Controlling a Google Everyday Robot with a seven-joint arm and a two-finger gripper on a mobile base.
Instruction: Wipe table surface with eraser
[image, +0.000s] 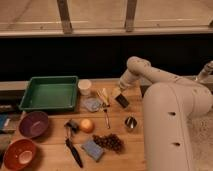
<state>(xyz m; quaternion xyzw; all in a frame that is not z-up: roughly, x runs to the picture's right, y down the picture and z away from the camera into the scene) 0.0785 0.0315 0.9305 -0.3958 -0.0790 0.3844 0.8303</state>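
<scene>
The eraser (122, 101), a small black block with a paler tan end, is held tilted above the light-brown wooden table surface (122, 152), right of the middle. My gripper (118, 92) comes in from the right on the white arm (150, 75) and sits right at the eraser's upper left end, holding it. The gripper's tip is partly hidden by the wrist.
A green tray (49, 92) stands at the back left with a white cup (85, 86) beside it. A small metal cup (130, 122), an orange (87, 125), grapes (111, 142), a blue sponge (92, 149), a black-handled brush (73, 150), a purple bowl (33, 123) and an orange bowl (20, 153) lie nearer.
</scene>
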